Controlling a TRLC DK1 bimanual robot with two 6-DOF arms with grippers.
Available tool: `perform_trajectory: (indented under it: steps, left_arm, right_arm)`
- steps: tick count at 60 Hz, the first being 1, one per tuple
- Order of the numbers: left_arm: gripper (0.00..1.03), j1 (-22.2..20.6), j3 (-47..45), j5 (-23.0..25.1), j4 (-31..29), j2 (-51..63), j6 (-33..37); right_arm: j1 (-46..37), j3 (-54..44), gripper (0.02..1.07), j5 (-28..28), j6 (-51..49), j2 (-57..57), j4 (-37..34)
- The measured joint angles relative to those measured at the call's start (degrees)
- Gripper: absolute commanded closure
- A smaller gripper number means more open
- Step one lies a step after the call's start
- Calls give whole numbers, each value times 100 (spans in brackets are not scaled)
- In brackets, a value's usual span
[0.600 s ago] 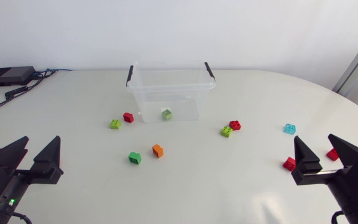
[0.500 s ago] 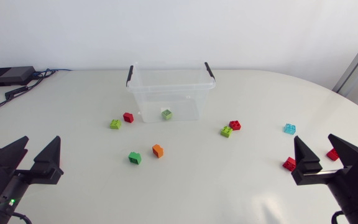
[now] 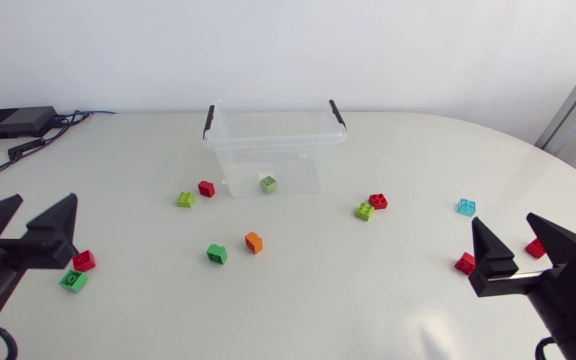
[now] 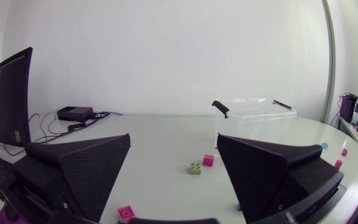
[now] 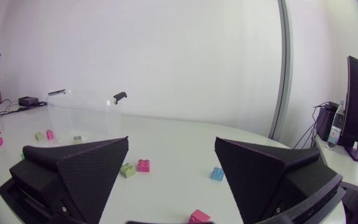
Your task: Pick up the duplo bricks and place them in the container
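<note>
Though unheld, brick (image 3: 84, 260) near left jaws

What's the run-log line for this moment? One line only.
left gripper: open, empty | right gripper: open, empty | container: one brick inside | other bricks: loose on table

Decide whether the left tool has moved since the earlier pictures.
Yes. The left tool has risen, shifting slightly toward the view's left edge.
</note>
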Motion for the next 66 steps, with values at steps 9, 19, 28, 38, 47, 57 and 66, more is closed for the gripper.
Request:
perform_trajectory:
  steps: [9, 19, 28, 38, 47, 57, 66]
  left_arm:
    - [6, 223, 1091, 0, -660, 1244, -2]
    - [6, 455, 2203, -2, -1969, 2712, 380]
    - [6, 691, 2546, 2, -2627, 3757, 1416]
    - [6, 1078, 2546, 11, -2787, 4697, 2750]
    - [6, 1471, 2750, 72, -2673, 5619, 4030]
    - [6, 1681, 3119, 87, -2518, 6496, 5029]
    - [6, 1698, 3270, 87, -2485, 7136, 5727]
  right_arm:
    - [-26, 586, 7, 142, 2, 743, -2]
    - [-310, 1207, 7, 203, 2, 1537, -157]
    - [-632, 1545, 7, 240, 2, 2380, -494]
    - [-1054, 1491, 7, -282, 2, 2726, -446]
    - [-1491, 1493, 7, -525, 2, 2715, -566]
    - [-1961, 1635, 7, -907, 4, 2588, -1191]
    - [-1930, 1821, 7, -951, -310, 2551, -1646]
